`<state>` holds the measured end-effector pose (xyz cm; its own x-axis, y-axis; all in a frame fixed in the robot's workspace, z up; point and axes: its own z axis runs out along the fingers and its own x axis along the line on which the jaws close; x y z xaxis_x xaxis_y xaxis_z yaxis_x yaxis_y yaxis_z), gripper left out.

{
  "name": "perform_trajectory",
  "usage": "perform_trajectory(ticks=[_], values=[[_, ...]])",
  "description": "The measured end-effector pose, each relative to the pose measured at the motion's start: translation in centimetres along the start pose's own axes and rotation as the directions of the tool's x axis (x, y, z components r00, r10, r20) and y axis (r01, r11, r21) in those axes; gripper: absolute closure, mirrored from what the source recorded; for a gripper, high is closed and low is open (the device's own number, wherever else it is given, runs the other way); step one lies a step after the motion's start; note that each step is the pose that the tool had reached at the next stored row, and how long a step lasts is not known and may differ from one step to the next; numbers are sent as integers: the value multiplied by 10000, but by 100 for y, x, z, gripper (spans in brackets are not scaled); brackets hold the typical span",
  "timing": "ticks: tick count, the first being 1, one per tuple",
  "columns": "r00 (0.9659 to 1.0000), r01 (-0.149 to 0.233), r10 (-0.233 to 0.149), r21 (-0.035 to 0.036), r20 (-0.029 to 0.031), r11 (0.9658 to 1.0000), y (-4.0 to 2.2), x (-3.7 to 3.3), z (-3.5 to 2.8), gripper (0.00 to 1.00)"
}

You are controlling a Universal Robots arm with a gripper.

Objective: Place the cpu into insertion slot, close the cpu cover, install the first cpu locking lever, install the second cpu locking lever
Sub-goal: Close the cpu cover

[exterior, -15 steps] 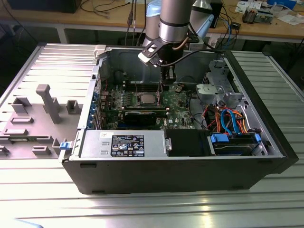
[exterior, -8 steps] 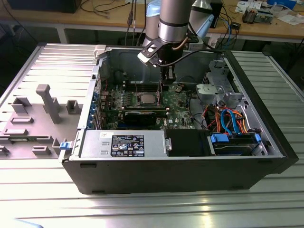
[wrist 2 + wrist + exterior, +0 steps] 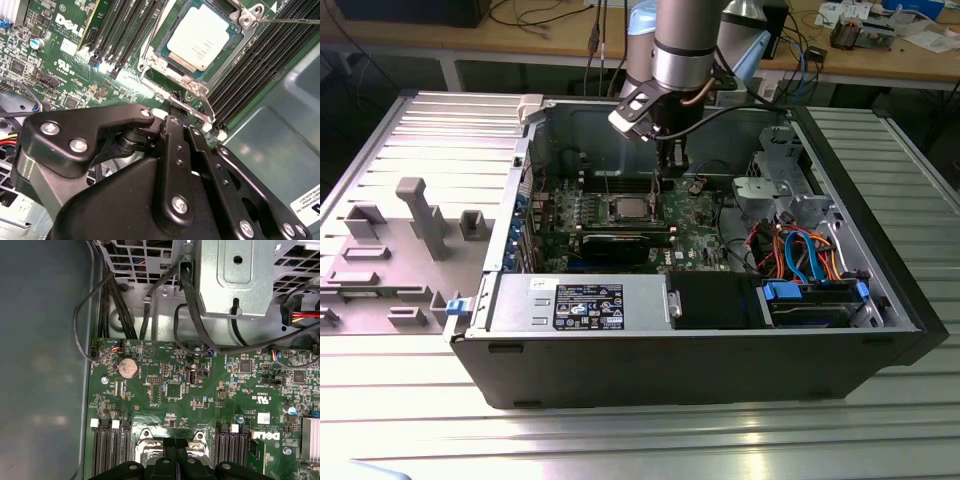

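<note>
A robot arm's black gripper [image 3: 175,100] hovers inside an open black desktop computer case [image 3: 670,370] on a ribbed metal bench [image 3: 620,440]. Its fingers are pressed together with nothing visibly between them, just beside the socket's edge. The small silver-grey square cpu [image 3: 202,37] sits in the dark, metal-rimmed insertion slot [image 3: 161,50], and the thin silvery cpu cover [image 3: 165,75] stands open beside it. A thin wire locking lever [image 3: 290,21] juts free, unlatched. So close in, a sideways slip could bend that lever or nudge the cover and unseat the chip.
</note>
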<state>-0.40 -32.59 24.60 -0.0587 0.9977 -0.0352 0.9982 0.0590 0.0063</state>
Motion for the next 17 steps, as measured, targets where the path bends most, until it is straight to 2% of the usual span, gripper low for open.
perform_trajectory(ticks=[6, 8, 9, 10, 11, 12, 17], values=[[10000, -1, 1, 0, 0, 10000, -13, 1, 1, 89], [10000, 0, 0, 0, -1, 10000, -37, 2, 2, 89], [10000, 0, 0, -1, -2, 10000, -57, 4, 3, 89], [10000, 1, -1, -2, -2, 10000, -190, 8, 7, 89], [10000, -1, 1, 0, 0, 10000, -265, 11, 12, 89], [10000, 0, 0, 7, 0, 10000, -298, 13, 16, 89], [10000, 0, 0, 8, -2, 10000, -307, 14, 17, 89]])
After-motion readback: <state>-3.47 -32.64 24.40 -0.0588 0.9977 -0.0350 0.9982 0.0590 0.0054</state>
